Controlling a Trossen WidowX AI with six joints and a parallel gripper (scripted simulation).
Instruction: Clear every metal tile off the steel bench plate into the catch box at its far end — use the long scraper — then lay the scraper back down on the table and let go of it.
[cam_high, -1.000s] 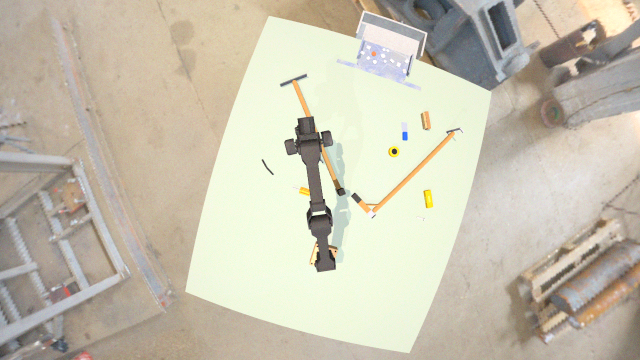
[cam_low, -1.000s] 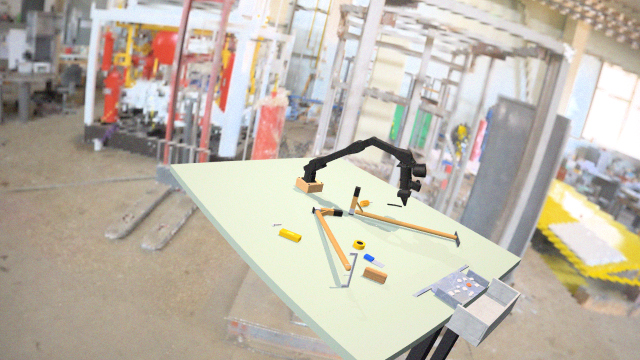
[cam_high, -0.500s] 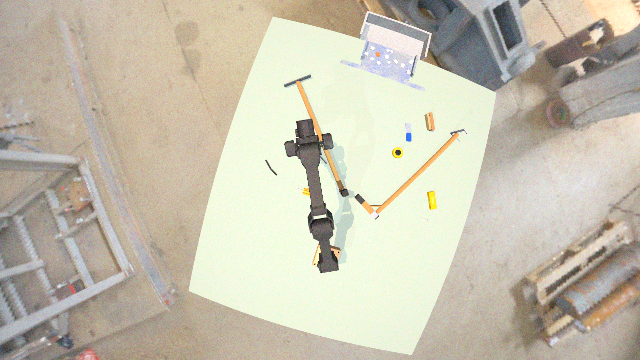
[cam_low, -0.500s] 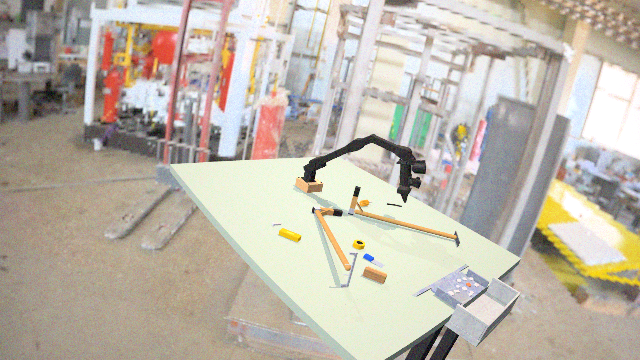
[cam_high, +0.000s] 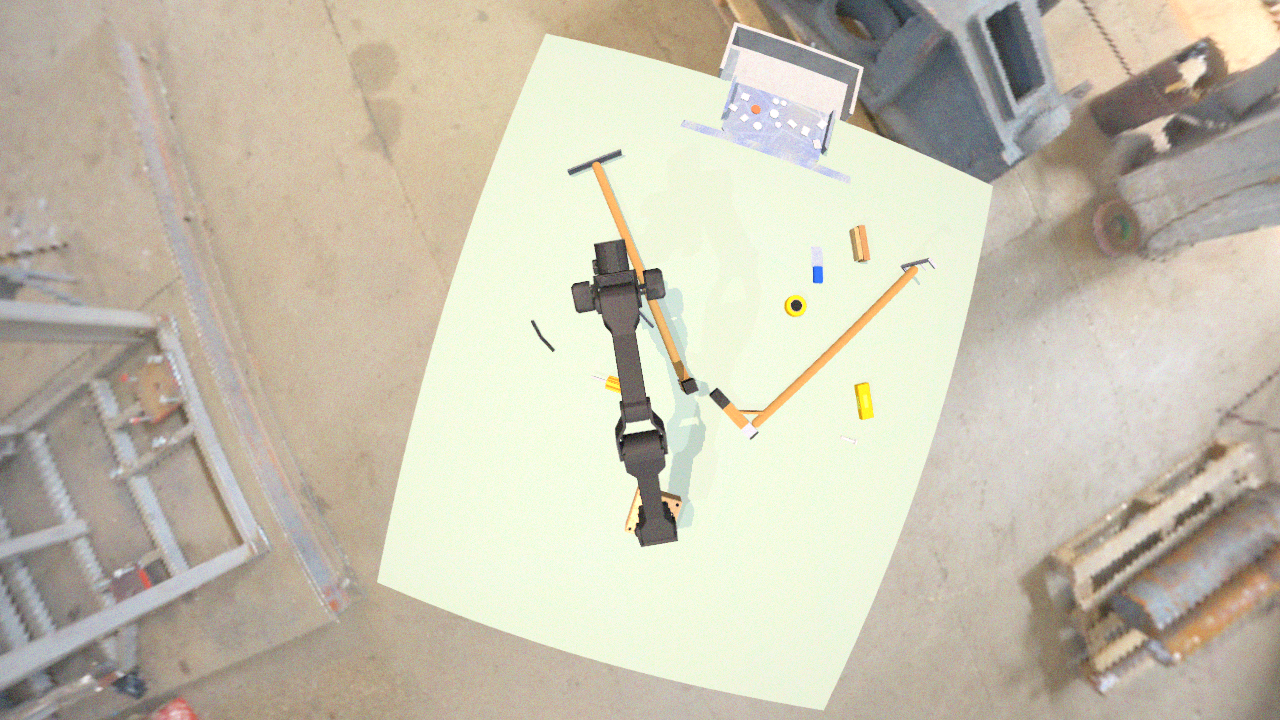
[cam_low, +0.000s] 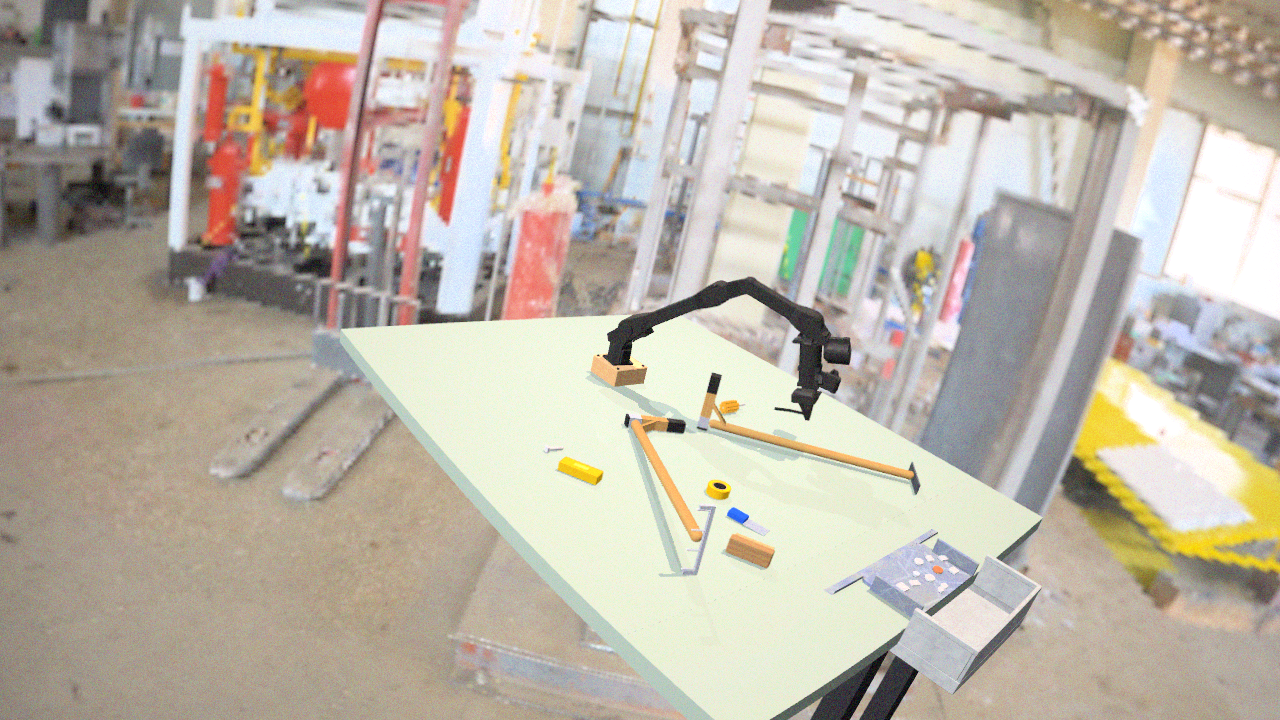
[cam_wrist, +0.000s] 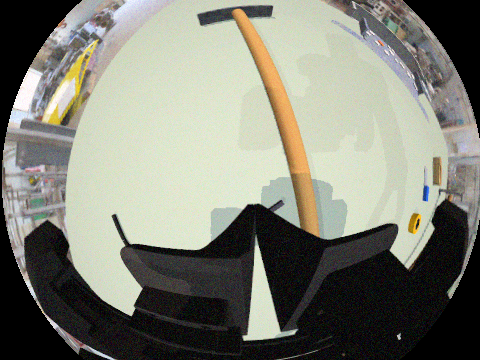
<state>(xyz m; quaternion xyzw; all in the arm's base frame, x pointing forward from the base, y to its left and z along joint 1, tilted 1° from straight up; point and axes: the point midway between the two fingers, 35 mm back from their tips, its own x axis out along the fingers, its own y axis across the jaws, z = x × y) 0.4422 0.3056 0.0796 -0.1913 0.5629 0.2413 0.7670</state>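
Note:
My gripper (cam_low: 807, 417) (cam_wrist: 253, 209) is shut and empty, raised above the table beside the long scraper. The scraper (cam_high: 666, 335) (cam_low: 805, 446) (cam_wrist: 280, 110) lies on the table, with an orange-brown shaft, a wide dark blade at its far end and a raised, black-tipped grip at its near end. Several small white metal tiles (cam_high: 774, 113) (cam_low: 902, 584) lie scattered on the steel bench plate (cam_high: 778, 143) (cam_low: 890, 573). An orange disc (cam_high: 756, 109) (cam_low: 938, 569) lies among them. The grey catch box (cam_high: 796, 49) (cam_low: 935, 653) adjoins the plate's far end. No tile shows inside it.
A second long tool (cam_high: 834, 344) (cam_low: 666, 479) with a hooked head lies right in the top view. Near it are a wooden block (cam_high: 860, 242) (cam_low: 750, 550), a blue-handled tool (cam_high: 817, 274) (cam_low: 737, 514) and a yellow block (cam_high: 863, 401) (cam_low: 580, 471). A black strip (cam_high: 542, 335) (cam_wrist: 119, 230) lies left.

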